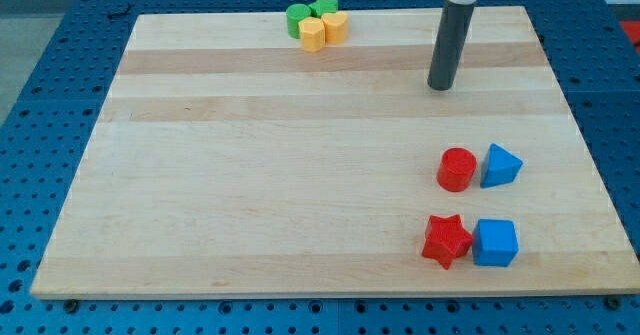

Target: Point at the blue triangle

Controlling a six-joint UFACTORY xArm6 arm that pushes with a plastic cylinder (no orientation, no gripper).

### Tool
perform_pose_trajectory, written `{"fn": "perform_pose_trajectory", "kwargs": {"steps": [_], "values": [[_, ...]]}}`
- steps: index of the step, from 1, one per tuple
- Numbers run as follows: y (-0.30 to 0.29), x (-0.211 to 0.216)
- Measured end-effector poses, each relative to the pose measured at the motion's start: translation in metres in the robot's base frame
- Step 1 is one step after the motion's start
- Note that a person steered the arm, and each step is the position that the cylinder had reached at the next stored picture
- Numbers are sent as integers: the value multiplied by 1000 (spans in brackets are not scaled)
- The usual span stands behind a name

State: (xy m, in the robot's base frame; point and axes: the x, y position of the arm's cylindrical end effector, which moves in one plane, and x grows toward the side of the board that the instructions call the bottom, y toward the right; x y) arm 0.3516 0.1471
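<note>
The blue triangle [500,166] lies on the wooden board [280,175] near the view's right edge, just beside a red cylinder [456,169], with a red star [446,240] and blue cube [495,242] below them. My tip [441,87], a bare rod holding nothing, stands low over the board well behind the triangle, apart from it. Two green blocks [298,19] and two yellow blocks [314,35] cluster at the board's top edge; a blue perforated table [50,95] surrounds the board.

no text, labels or numbers can be read on anything here.
</note>
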Motion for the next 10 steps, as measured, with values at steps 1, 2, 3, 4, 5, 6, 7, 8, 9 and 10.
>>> {"fn": "perform_pose_trajectory", "kwargs": {"steps": [1,2,3,4,5,6,7,8,9,10], "values": [[16,1],[13,3],[51,5],[94,26],[128,68],[153,121],[120,159],[76,172],[43,173],[36,156]]}}
